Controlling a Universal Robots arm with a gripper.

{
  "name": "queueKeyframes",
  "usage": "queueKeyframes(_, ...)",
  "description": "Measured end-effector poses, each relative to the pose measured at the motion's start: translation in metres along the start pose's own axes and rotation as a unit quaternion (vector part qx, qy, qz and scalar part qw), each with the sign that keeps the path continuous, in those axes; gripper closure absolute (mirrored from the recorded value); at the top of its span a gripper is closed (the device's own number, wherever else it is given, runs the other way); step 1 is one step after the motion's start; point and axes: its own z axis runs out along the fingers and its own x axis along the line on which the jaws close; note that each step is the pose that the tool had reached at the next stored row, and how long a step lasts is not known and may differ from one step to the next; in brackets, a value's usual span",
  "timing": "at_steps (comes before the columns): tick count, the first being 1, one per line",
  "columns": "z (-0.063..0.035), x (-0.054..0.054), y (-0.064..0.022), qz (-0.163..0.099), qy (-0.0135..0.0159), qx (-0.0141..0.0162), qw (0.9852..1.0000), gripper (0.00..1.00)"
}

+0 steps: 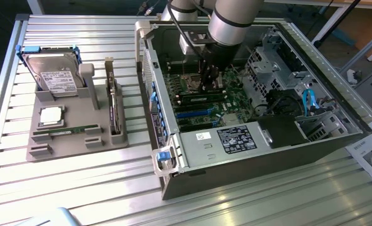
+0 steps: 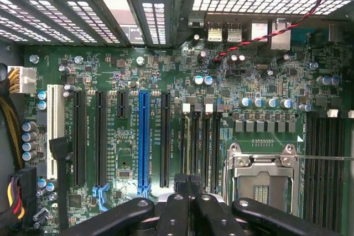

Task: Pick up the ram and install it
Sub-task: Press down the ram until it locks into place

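Green ram stick stands on edge in grey holder tray on slatted tabletop, w/ a hard drive & silver chip in same tray, well apart from the arm. Gripper is down inside open PC case over the motherboard, fingers closed together w/ nothing visibly held, tips just above the memory slots in wrist view.
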Motion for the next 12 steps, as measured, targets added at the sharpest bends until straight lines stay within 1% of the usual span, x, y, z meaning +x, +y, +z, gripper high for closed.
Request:
queueKeyframes(6, 0.0066, 0.0002, -0.0001, 0.000, 0.0000, 0.0004, 1.0000, 0.90)
queueKeyframes(12, 0.0074, 0.0002, -0.0001, 0.000, -0.0002, 0.0005, 1.0000, 0.90)
